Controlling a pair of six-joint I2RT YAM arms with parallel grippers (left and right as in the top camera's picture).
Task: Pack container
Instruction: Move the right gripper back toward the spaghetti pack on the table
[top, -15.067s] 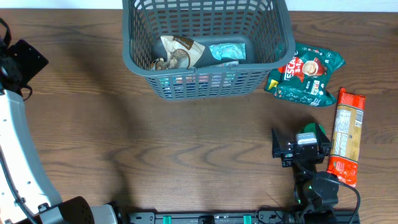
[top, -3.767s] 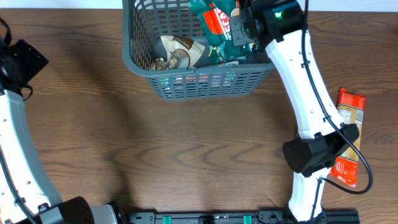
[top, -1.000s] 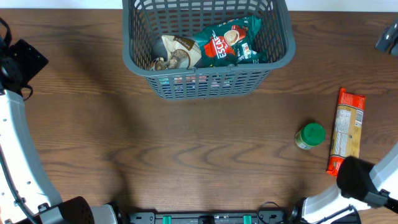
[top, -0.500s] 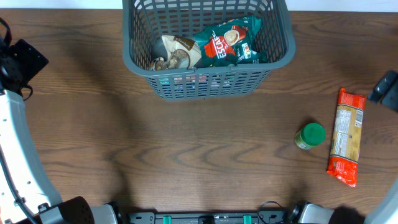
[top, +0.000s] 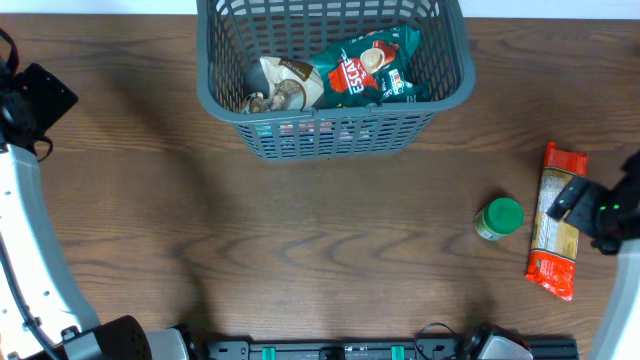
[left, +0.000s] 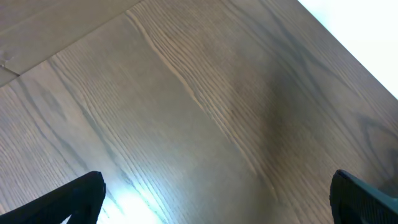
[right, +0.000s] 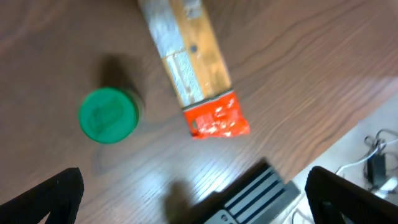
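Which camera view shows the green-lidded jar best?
The right wrist view: the green-lidded jar is largest there, lid seen from straight above, though slightly blurred. The overhead view shows it small but sharp, standing beside the orange packet. The left wrist view shows only the wooden table.

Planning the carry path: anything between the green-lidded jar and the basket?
Nothing. Overhead view shows only bare wooden table between the green-lidded jar and the basket.

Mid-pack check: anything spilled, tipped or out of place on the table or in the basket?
Nothing stands out. The container sits upright, the green packet lies tilted against a brown packet inside, the green-lidded jar is upright, and the long orange packet lies flat and looks intact.
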